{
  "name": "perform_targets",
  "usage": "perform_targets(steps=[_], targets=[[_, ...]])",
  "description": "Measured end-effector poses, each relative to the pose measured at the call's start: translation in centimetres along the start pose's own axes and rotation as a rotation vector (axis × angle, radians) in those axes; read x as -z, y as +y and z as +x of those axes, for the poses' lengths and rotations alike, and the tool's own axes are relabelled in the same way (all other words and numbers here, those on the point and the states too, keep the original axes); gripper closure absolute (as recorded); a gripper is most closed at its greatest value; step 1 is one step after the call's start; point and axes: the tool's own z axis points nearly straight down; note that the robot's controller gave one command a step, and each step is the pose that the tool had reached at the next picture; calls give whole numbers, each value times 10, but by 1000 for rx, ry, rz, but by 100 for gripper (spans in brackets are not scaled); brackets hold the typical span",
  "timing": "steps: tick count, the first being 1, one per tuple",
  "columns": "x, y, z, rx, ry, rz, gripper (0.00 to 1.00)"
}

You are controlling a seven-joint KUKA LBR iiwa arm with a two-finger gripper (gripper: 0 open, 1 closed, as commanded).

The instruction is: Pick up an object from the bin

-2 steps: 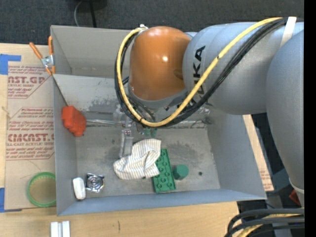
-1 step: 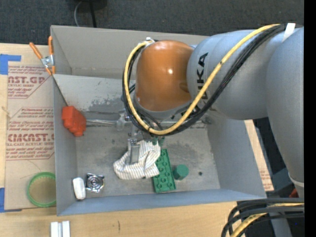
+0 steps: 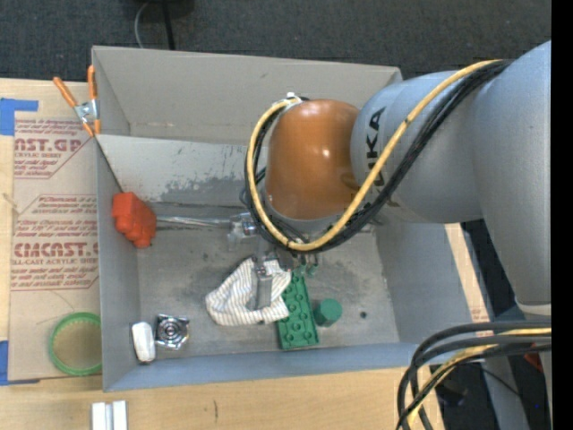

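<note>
A: As we look down from above, what do we see first?

B: We see the grey arm [image 3: 466, 150] reaching in from the right, its orange cover [image 3: 309, 159] hanging over the middle of the grey metal bin [image 3: 179, 164].

A: And the gripper?

B: We find the gripper [image 3: 265, 287] low in the bin's near half, down on a crumpled white striped cloth [image 3: 235, 301]. We cannot tell whether it is wide or narrow.

A: What lies round it?

B: A green toy brick [image 3: 295, 316] touches the cloth's right edge, and a red lump [image 3: 133, 219] sits well apart by the left wall. Just beside the brick we see a small green round piece [image 3: 329, 311]. A shiny metal part [image 3: 170, 331] and a small white piece [image 3: 143, 341] lie side by side in the near left corner.
</note>
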Motion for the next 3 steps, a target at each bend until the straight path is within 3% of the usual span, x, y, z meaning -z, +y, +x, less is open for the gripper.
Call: perform_targets(steps=[1, 2, 3], targets=[[-48, 3, 4, 98, -3, 2, 0], [-72, -15, 0, 37, 0, -1, 100], [-72, -15, 0, 36, 0, -2, 100]])
